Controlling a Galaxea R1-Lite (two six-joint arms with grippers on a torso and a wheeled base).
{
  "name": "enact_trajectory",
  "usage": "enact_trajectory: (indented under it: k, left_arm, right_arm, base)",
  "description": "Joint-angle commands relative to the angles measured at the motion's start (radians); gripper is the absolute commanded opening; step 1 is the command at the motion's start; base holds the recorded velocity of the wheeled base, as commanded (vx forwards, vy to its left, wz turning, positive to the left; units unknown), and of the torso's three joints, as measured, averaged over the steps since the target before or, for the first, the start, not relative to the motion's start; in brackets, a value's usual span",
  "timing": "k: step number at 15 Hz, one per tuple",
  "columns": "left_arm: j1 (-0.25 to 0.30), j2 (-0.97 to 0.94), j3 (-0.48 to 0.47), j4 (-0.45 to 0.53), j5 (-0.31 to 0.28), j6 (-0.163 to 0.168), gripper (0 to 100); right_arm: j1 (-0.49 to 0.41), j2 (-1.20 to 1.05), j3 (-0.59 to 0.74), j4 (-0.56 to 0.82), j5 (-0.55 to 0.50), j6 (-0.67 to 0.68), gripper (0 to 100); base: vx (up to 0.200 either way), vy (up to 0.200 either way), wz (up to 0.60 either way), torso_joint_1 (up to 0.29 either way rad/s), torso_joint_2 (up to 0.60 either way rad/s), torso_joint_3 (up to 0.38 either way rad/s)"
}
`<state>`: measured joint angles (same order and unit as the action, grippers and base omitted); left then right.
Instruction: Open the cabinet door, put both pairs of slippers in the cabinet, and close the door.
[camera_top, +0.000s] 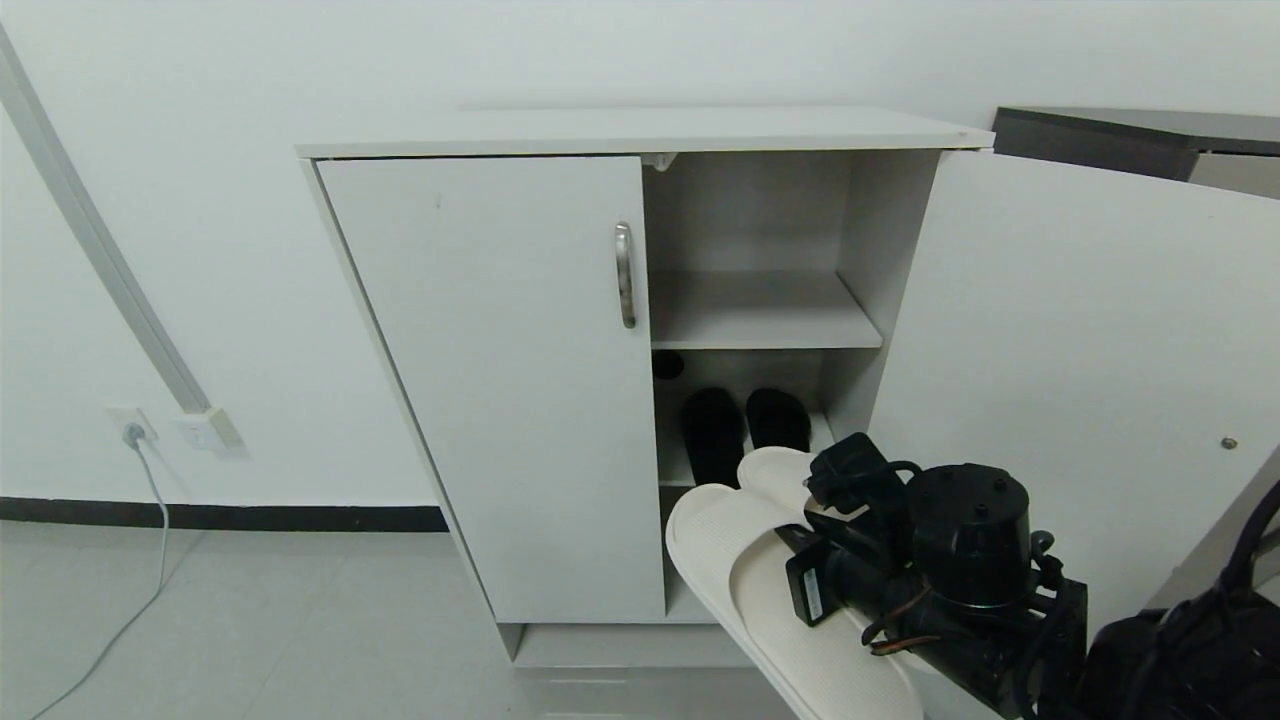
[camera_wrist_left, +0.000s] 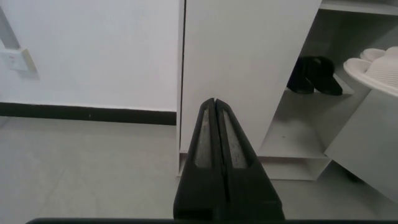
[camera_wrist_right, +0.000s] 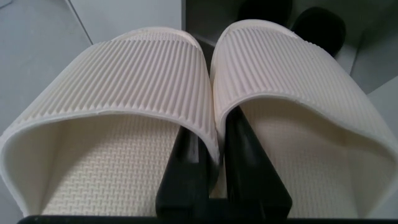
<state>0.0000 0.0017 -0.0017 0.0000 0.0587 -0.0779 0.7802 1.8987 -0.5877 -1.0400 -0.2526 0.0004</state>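
Note:
My right gripper (camera_top: 792, 542) is shut on the pair of white slippers (camera_top: 745, 570), pinching the two inner walls together (camera_wrist_right: 210, 134). It holds them toes forward in front of the cabinet's open right half. On the cabinet's middle shelf (camera_top: 672, 462) lies the pair of black slippers (camera_top: 745, 425), also seen past the white toes (camera_wrist_right: 318, 23). The right door (camera_top: 1050, 380) stands wide open; the left door (camera_top: 500, 380) with its metal handle (camera_top: 625, 275) is closed. Low over the floor, facing that left door (camera_wrist_left: 249, 56), my left gripper (camera_wrist_left: 215, 124) is shut with nothing in it.
The upper shelf (camera_top: 760, 320) is bare. A wall socket (camera_top: 130, 430) with a grey cable (camera_top: 155, 580) sits at the left above the floor. A dark cabinet (camera_top: 1130, 135) stands behind the open door. Bare floor lies left of the cabinet.

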Motion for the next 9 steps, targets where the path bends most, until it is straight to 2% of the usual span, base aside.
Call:
enact_trajectory:
  k: [1,4,6,9]
  left_arm:
    - [0.000,0.000,0.000,0.000,0.000,0.000,0]
    - [0.000,0.000,0.000,0.000,0.001,0.000,0]
    - [0.000,0.000,0.000,0.000,0.001,0.000,0]
    - [0.000,-0.002,0.000,0.000,0.001,0.000,0]
  right_arm:
    - [0.001,0.019,0.000,0.000,-0.002,0.000,0]
    - [0.001,0.019,0.000,0.000,-0.001,-0.002,0]
    - [0.001,0.017,0.003,-0.011,-0.001,0.003,0]
    - [0.002,0.025,0.003,-0.057,0.001,-0.003,0]
  base:
    - [0.000,0.000,0.00,0.000,0.00,0.000]
    - [0.000,0.000,0.00,0.000,0.00,0.000]
    - [0.000,0.000,-0.60,0.005,0.01,0.010]
    - [0.000,0.000,0.00,0.000,0.00,0.000]
